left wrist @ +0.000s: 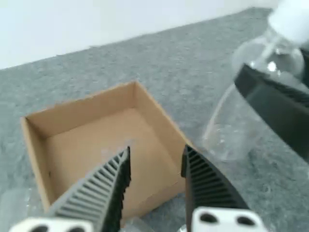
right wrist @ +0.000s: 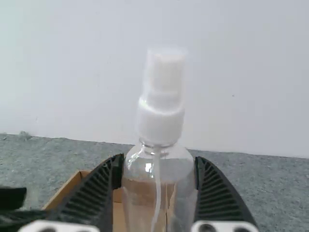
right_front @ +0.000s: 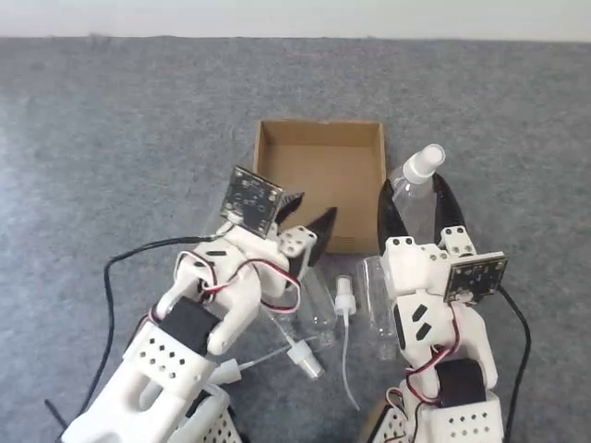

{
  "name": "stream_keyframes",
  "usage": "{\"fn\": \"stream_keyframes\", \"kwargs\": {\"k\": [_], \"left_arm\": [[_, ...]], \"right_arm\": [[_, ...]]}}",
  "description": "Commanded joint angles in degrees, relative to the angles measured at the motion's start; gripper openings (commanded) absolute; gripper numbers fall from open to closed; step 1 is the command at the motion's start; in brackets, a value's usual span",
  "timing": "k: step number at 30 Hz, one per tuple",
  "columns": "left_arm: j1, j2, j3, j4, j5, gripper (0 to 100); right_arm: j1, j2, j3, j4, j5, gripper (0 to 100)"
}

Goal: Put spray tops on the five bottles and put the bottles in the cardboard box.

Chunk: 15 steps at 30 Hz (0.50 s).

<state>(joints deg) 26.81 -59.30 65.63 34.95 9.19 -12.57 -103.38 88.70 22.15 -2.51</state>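
Table (right_front: pixel 111 138): a grey, felt-like covering spans the whole work area; its far edge runs across the top of the high view.
Wall (right_front: pixel 277 17): plain and pale, a thin strip along the top of the high view and a broad backdrop in the right wrist view.
Cardboard box (right_front: pixel 319 180): open-topped and brown, at the centre of the high view, with its bare floor showing.
Left hand (right_front: pixel 309 235): released, fingers spread with nothing between them, over the box's lower edge in the high view.
Right hand (right_front: pixel 416 208): clenched on a bottle, one dark finger on each side of its body.
Bottle (right_front: pixel 414 192): clear, held just right of the box's right wall and outside it, with its neck pointing to the upper right of the frame.
Spray top (right wrist: pixel 161 96): white, seated on the neck of the held bottle, its thin tube running down inside.
Lying bottles (right_front: pixel 319 300) (right_front: pixel 377 300): two clear ones without tops, on the table below the box, between the two arms.
Loose spray tops (right_front: pixel 343 297) (right_front: pixel 305 358) (right_front: pixel 231 372): white; the first lies between the lying bottles, and the others are at lower centre.
Cable (right_front: pixel 109 286): black, looping over the table at the lower left.
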Motion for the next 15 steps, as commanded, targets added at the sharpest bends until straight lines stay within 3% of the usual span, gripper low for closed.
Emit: {"fn": "stream_keyframes", "kwargs": {"k": [1, 7, 15], "left_arm": [[3.1, -1.6, 1.3, -4.5, -0.9, 16], [4.9, -1.6, 5.0, -10.5, -0.9, 16], [4.9, -1.1, 5.1, -11.3, -0.9, 16]], "right_arm": [[0.1, -0.7, -4.3, -2.9, -1.7, 8.0], [0.4, -0.7, -4.3, -4.3, -13.2, 8.2], [0.1, -0.7, -4.3, -4.1, -14.6, 8.0]]}}
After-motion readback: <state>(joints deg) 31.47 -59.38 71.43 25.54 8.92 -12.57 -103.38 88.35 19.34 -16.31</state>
